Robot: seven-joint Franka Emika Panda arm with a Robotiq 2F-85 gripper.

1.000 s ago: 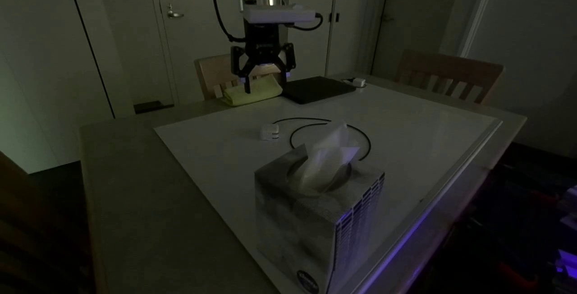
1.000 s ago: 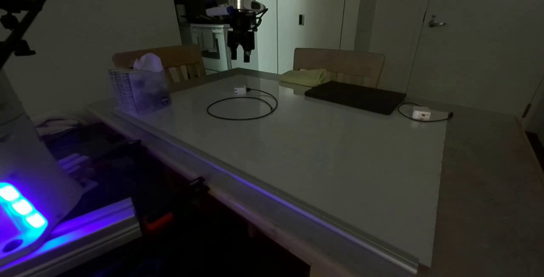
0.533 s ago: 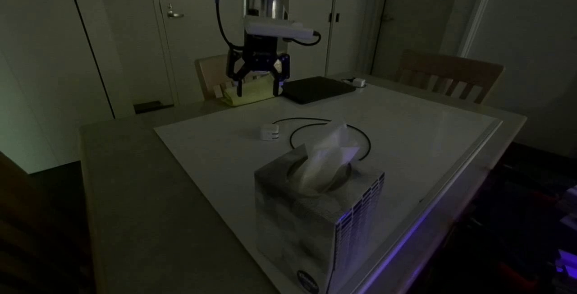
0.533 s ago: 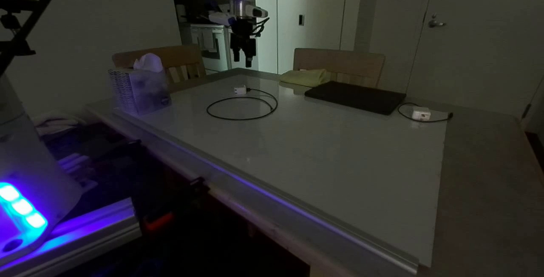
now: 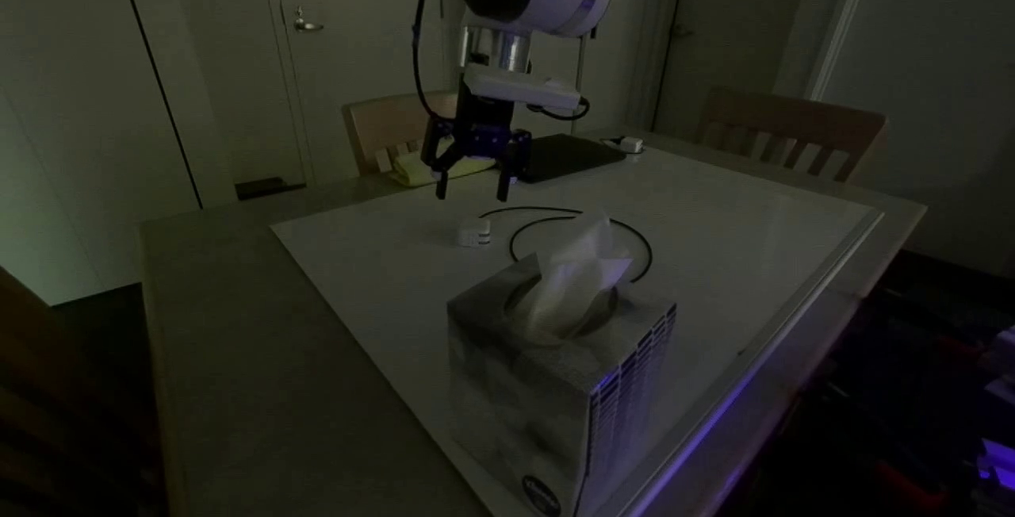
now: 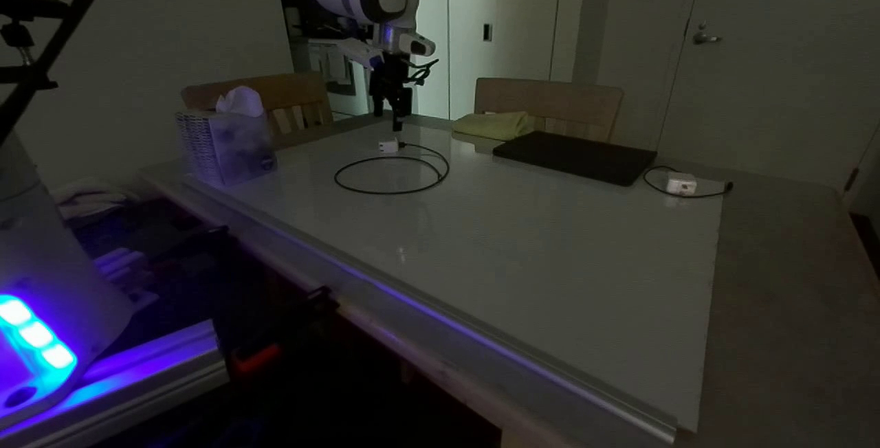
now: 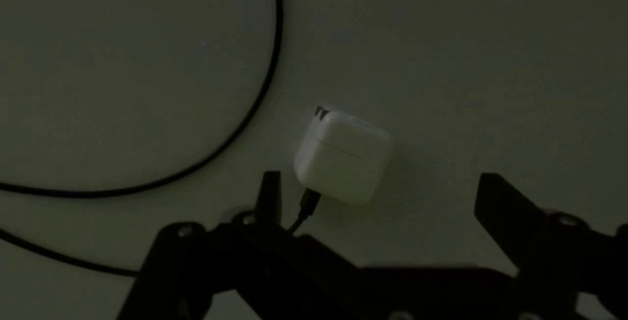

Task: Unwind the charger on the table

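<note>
White, round-cornered charger block [image 7: 346, 155] | slim black cable [image 7: 279, 20] — looped | gripper [image 5: 472, 197] — spread wide

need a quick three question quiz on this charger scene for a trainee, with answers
1. Fill the gap: on the table, the black charger cable nearest the claw lies in a rounded ____.
2. Multiple choice: the claw is a) shut, b) open, c) out of view.
3. True or false: the yellow cloth lies closer to the black pad than the tissue box does.

Key: 1. loop; 2. b; 3. true.
</note>
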